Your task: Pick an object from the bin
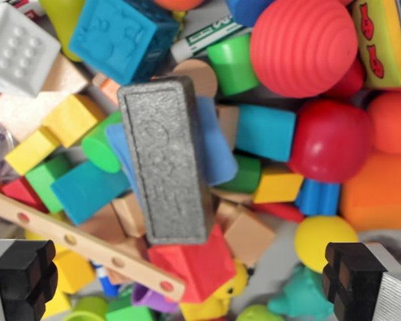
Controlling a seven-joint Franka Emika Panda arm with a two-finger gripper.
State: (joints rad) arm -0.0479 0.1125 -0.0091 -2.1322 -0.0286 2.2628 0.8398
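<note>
1. Gripper (190,277) hangs over the bin pile; both black fingertips (21,271) sit at the bottom corners of the wrist view, jaws spread wide, nothing between them but toys below.
2. Grey block (164,160) lies on top of the heap, centre frame, long side running top to bottom, slightly tilted. It sits above the gap between the fingertips, not touched by either.
3. Blue piece (214,144) is just under the grey block's right edge.
4. Red block (197,264) sits at the grey block's lower end, partly under it.
5. Wooden strip (73,241) with holes runs diagonally from the wrist view's left down toward centre bottom.
6. Red ribbed ball (304,43) at top right; smooth red ball (331,140) below it.
7. Blue cube (123,33) at top, left of centre; white block (17,50) at top left.
8. Yellow ball (324,237) near the right fingertip, teal toy (301,297) beside it.
9. Bin walls not visible; toys fill the frame.
</note>
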